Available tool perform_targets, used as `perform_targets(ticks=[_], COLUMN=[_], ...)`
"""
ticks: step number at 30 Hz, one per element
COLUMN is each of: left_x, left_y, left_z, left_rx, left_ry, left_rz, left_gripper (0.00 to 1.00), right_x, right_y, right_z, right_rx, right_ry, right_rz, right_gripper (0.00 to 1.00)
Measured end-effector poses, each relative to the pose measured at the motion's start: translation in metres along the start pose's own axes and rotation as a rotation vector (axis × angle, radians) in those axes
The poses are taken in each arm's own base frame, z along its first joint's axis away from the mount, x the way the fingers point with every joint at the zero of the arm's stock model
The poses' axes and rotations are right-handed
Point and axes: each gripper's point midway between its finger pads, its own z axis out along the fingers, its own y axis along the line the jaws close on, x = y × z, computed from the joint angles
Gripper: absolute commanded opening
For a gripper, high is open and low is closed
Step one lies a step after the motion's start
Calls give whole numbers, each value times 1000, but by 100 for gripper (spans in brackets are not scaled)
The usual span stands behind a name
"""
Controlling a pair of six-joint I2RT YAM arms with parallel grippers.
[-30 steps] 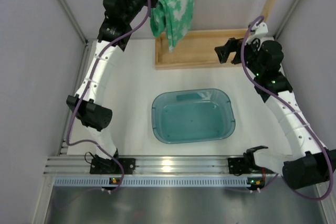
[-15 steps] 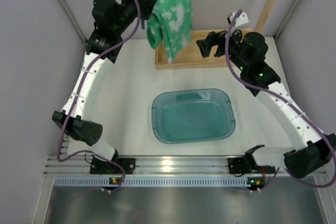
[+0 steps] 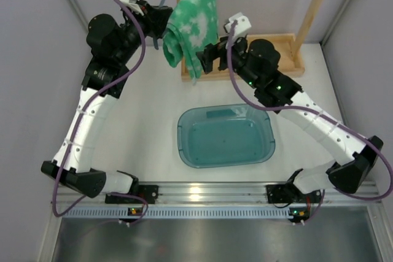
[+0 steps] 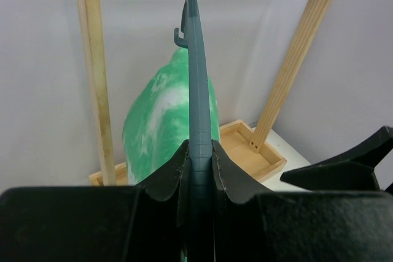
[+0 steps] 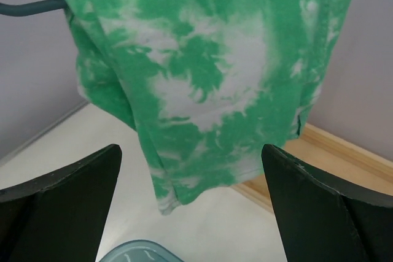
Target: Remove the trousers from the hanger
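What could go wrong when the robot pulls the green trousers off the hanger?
The left hand pinches only the thin hanger, so a tug might twist it or pull it loose. The open right hand is not yet on the trousers; it might grab just a loose fold. The trousers could then slip onto the wooden rack.

White arm links (image 3: 92, 115), black joint housings (image 3: 104, 32), purple cables (image 3: 143, 41), green status lights (image 3: 279, 88), black hand fingers (image 4: 164, 179).
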Motion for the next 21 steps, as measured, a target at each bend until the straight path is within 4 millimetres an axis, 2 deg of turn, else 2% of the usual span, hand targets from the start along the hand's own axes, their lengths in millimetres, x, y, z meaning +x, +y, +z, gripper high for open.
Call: perform_targets(ticks=[4,7,10,13,18,21], left_x=[11,23,34,39,34,31], left_y=[4,7,10,11,7,1], left_z=[-4,-5,-7,-11,-16,-17], left_rx=[-45,-75,-103,-123,-131,-133], left_ry=[15,43,76,93,80,70], left_rz=[-28,-42,-53,-68,-101,-105], left_gripper=[0,0,0,0,0,0], right_x=[10,16,18,7,-12,-11], right_y=[38,53,54,49,44,45], right_z=[19,34,41,45,53,58], right_rx=[-18,-10,14,46,91,94], right_ry=[22,33,32,13,-28,-29], right_rz=[-114,-164,-181,-192,-219,-227], right_gripper=[99,99,99,99,99,99])
